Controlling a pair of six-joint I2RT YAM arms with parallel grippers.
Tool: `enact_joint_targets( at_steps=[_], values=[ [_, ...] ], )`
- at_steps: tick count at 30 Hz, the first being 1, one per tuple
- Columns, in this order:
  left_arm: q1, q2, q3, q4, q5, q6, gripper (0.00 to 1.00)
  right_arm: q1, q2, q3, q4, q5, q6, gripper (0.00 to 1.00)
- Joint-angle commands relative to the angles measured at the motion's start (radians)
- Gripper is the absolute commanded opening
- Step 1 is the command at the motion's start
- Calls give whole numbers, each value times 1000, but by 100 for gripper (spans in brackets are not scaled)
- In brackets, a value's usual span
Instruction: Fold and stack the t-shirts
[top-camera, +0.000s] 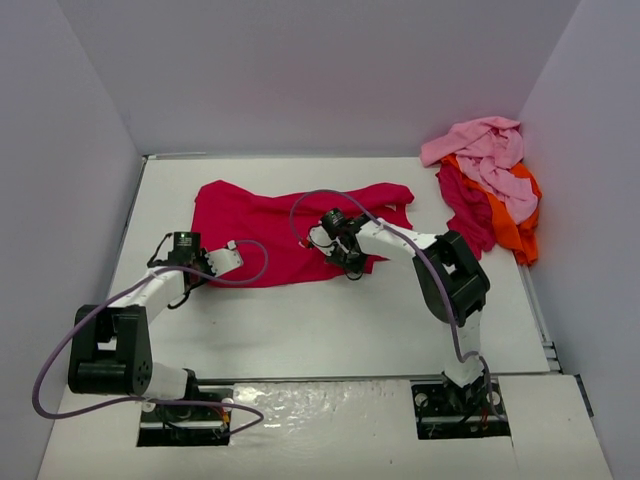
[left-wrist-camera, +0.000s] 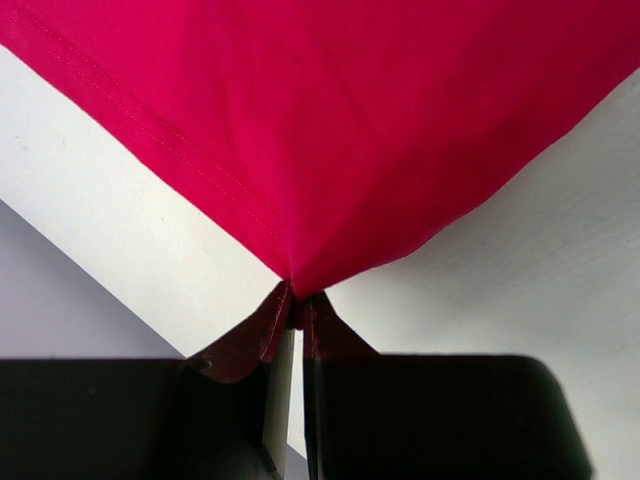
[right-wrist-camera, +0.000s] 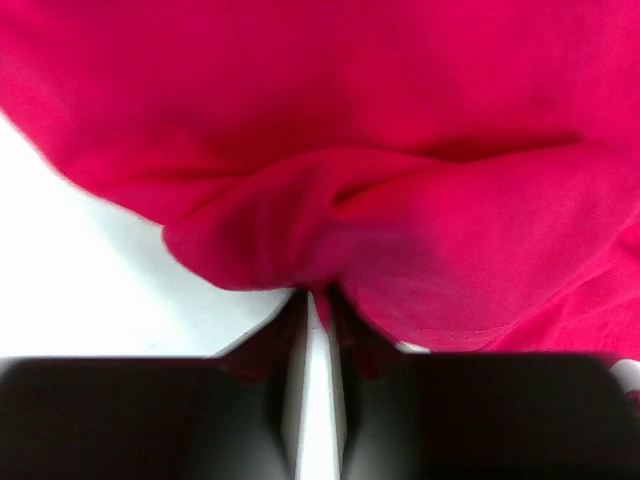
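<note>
1. A white table (top-camera: 330, 330) sits between pale walls.
2. The left gripper (left-wrist-camera: 296, 300) is clamped on a hemmed corner of the crimson-red t-shirt (top-camera: 270, 225), which lies spread and rumpled across the table's middle.
3. The right gripper (right-wrist-camera: 318, 300) pinches a bunched fold at that shirt's near edge.
4. In the far right corner, a light pink t-shirt (top-camera: 490, 150) tops a heap with an orange t-shirt (top-camera: 520, 225) and a dark magenta t-shirt (top-camera: 465, 205).

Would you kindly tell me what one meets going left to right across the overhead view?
Left end effector → right end effector → heap of pink, orange and magenta t-shirts. The crimson-red t-shirt spans both end effectors, so it is left out.
</note>
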Motion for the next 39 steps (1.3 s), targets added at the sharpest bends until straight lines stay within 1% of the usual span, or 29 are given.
enact_joint_targets(
  at_steps=[1, 7, 14, 17, 22, 24, 27, 31, 36, 37, 39],
  values=[
    [7, -30, 27, 21, -1, -3, 0, -12, 41, -11, -29, 22, -3, 0],
    [7, -25, 28, 26, 0, -1, 0, -17, -45, -14, -33, 35, -9, 0],
    [8, -14, 30, 35, -1, -6, 0, -22, -209, -7, -41, 41, -15, 0],
    [7, -10, 30, 36, -1, -7, 0, -25, -228, 1, -51, 61, -27, 0],
    [8, -14, 22, 39, -1, -8, 0, -29, -244, 27, -63, 39, -33, 0],
    [8, -9, 21, 38, -1, -9, 0, -27, -229, 64, -63, 42, -39, 0],
    [7, -4, 22, 40, 1, -16, 0, -14, -155, 192, -82, 10, -32, 0],
    [7, -9, 20, 33, 0, -31, 0, 65, -45, 336, -114, -58, -48, 0],
    [7, -15, 9, 32, 0, -29, 0, 123, 69, 435, -102, -44, -62, 0],
    [7, -13, 9, 30, -1, -27, 0, 127, 85, 443, -102, -42, -64, 3],
    [7, -8, 10, 27, 0, -26, 0, 136, 115, 448, -103, -34, -71, 13]
  ],
)
